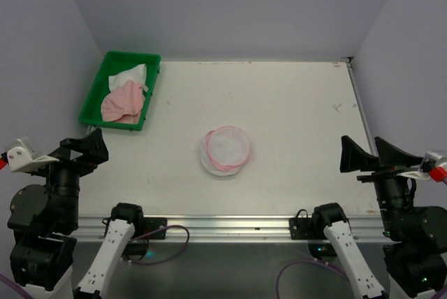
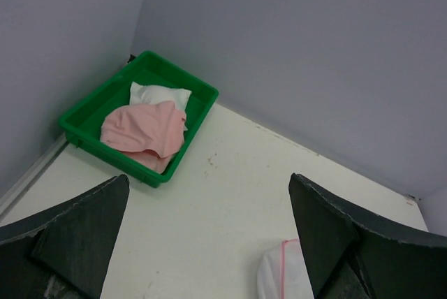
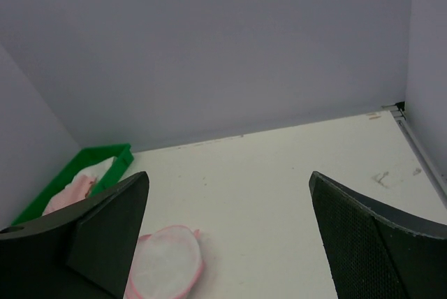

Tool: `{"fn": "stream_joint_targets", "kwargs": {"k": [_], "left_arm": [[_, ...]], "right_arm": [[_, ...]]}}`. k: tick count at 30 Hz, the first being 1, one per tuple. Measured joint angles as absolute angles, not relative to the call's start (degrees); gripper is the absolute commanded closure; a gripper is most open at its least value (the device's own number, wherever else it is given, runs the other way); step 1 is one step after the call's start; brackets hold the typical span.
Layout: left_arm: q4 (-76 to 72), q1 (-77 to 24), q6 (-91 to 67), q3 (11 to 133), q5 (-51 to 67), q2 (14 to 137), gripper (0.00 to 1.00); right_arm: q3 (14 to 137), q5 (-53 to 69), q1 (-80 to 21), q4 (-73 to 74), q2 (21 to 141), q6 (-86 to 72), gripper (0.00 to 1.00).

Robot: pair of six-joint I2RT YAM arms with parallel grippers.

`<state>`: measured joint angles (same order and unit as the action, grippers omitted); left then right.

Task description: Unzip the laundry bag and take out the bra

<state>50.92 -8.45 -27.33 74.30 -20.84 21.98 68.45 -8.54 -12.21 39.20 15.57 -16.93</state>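
Left tool [image 2: 209, 181] and right tool [image 3: 228, 177] gape before the round, pink-rimmed laundry bag [image 1: 225, 150].

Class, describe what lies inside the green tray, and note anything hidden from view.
Inside the green tray lie a crumpled pink cloth and, behind it, a white cloth partly overlapped by the pink. Whatever is beneath them is hidden.

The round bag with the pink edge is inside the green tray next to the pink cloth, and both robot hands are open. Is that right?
Not quite. The laundry bag lies on the table near its middle, well apart from the green tray, as the top view shows. The pink cloth is in the tray, and the left gripper and right gripper are open.
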Motion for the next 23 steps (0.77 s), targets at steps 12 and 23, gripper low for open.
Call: {"fn": "stream_joint_targets", "kwargs": {"k": [12, 23], "left_arm": [[55.44, -9.89, -28.01, 69.93, -23.44, 19.0, 0.0], [55.48, -9.89, -28.49, 67.51, -23.18, 18.94, 0.0]], "right_arm": [[61.82, -9.47, -12.86, 39.86, 11.62, -15.92, 0.01], [60.71, -9.52, -12.86, 39.86, 10.07, -15.33, 0.01]]}}
